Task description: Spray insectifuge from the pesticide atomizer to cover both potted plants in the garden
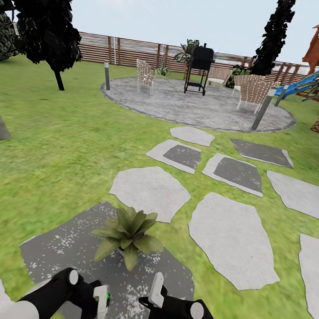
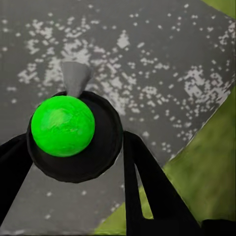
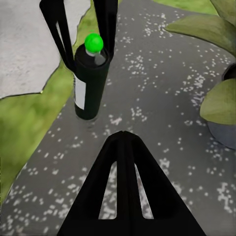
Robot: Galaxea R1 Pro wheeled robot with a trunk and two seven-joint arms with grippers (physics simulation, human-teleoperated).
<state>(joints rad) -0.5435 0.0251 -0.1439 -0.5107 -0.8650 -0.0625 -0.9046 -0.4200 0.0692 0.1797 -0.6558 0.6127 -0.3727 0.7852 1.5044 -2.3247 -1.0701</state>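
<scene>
The pesticide atomizer (image 3: 91,81) is clenched upright between the fingers of the left gripper (image 1: 100,301), held above the speckled grey stepping stone (image 1: 65,253), presumably so the spray head can be aimed at the potted plant (image 1: 127,233) just ahead. It is seen as a slim dark bottle with a bright green cap and a pale side label. The right gripper (image 3: 122,189) is kept near it, closed and empty.
</scene>
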